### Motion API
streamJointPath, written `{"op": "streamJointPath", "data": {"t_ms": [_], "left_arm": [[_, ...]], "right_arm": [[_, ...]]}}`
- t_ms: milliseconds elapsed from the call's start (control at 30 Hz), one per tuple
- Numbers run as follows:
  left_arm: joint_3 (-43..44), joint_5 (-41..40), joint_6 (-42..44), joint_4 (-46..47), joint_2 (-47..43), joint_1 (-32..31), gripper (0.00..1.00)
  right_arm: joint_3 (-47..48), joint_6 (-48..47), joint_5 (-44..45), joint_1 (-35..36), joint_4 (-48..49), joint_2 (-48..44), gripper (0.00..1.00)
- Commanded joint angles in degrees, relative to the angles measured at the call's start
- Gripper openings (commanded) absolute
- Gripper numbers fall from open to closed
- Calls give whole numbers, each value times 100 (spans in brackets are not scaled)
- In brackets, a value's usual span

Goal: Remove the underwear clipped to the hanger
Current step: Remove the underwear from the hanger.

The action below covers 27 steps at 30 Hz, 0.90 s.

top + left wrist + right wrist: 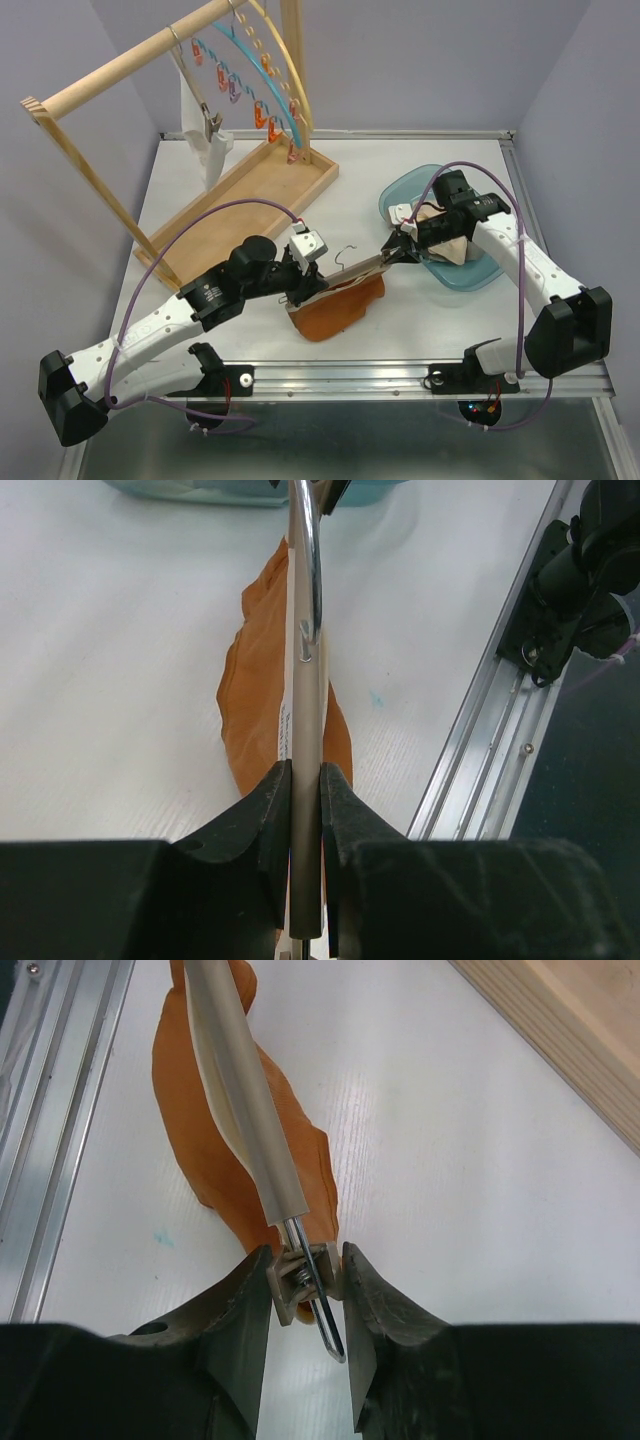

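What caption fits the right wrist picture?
Right gripper squeezes the clip of the hanger; orange underwear hangs from it.

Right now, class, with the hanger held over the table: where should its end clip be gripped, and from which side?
Grip the clip across its two flat outer faces, coming in from the free end of the bar, in line with it. Its spring sits between those faces, so squeezing there should open it and free the orange underwear.
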Motion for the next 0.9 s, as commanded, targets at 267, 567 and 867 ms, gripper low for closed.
{"op": "streamJointPath", "data": {"t_ms": [267, 567, 867], "left_arm": [[280, -18, 323, 298, 12, -28, 0], [359, -36, 385, 219, -23, -37, 0], [351, -62, 385, 201, -41, -46, 0]], "right_arm": [[353, 118, -76, 63, -109, -219, 53], [379, 13, -14, 54, -153, -263, 55], [414, -40, 38, 54, -179, -271, 10]]}}
